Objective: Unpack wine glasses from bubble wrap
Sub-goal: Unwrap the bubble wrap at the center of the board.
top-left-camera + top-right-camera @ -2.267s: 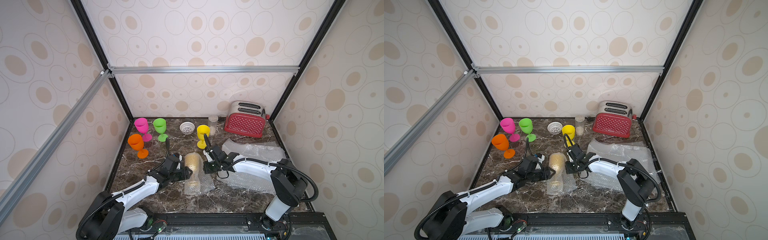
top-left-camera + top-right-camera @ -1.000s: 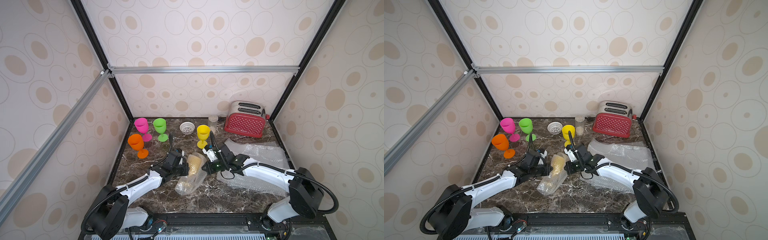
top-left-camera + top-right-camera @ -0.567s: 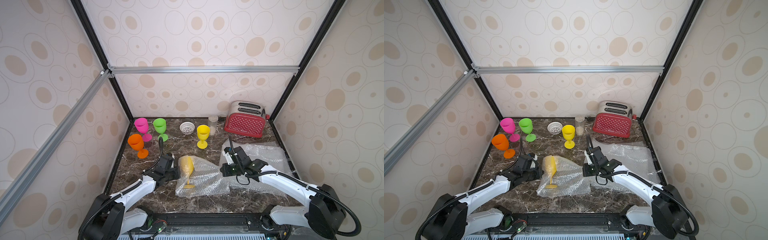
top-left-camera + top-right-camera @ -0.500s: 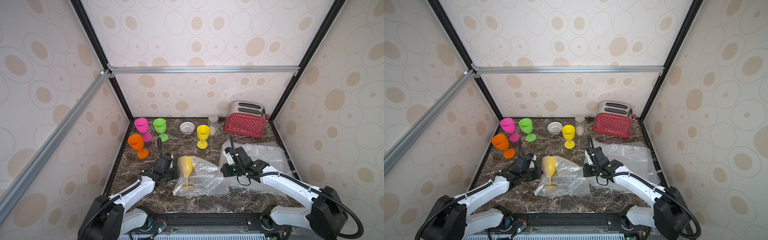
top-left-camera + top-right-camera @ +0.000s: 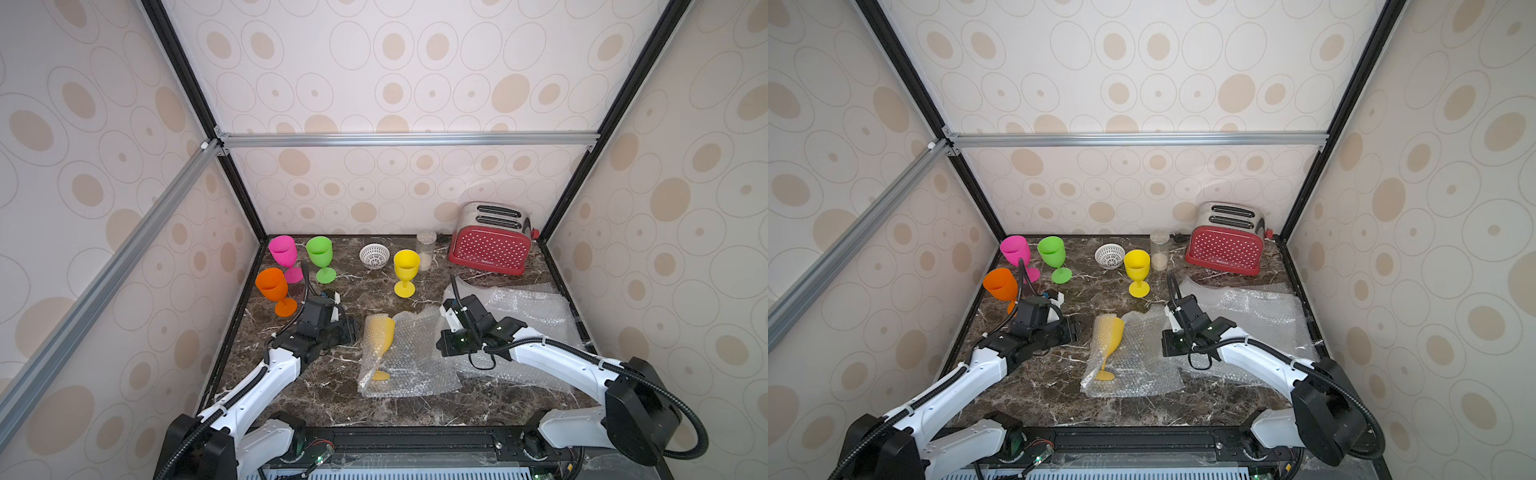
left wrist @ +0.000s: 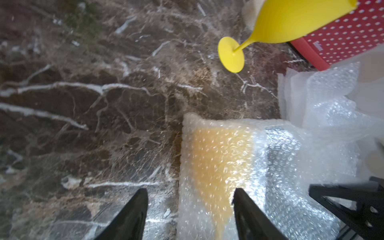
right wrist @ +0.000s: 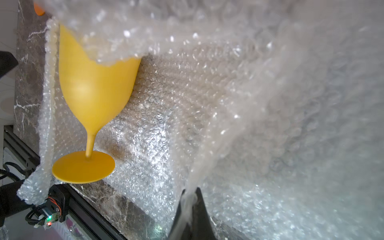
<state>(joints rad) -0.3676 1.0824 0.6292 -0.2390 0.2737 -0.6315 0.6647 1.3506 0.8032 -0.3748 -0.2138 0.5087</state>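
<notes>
The amber yellow wine glass (image 5: 379, 337) lies on its side on an unrolled sheet of bubble wrap (image 5: 411, 365), foot toward the front. A flap of wrap still covers its rim (image 7: 99, 52). My left gripper (image 6: 190, 199) is open, and the wrap's left edge, with the amber bowl showing through, lies between its spread fingers. My right gripper (image 7: 190, 196) is shut on the sheet's right edge and holds it lifted. The pink (image 5: 284, 251), green (image 5: 320, 251), orange (image 5: 272, 284) and bright yellow (image 5: 407, 264) glasses stand upright at the back.
A red dotted toaster (image 5: 490, 245) stands at the back right, with a clear jar (image 5: 426, 245) and a white lattice bowl (image 5: 374, 254) beside it. More flat bubble wrap sheets (image 5: 532, 311) lie on the right, under my right arm.
The rolled wrap has been pulled open to the right, baring the amber glass. My left gripper has just opened and let go of the wrap's left edge.
</notes>
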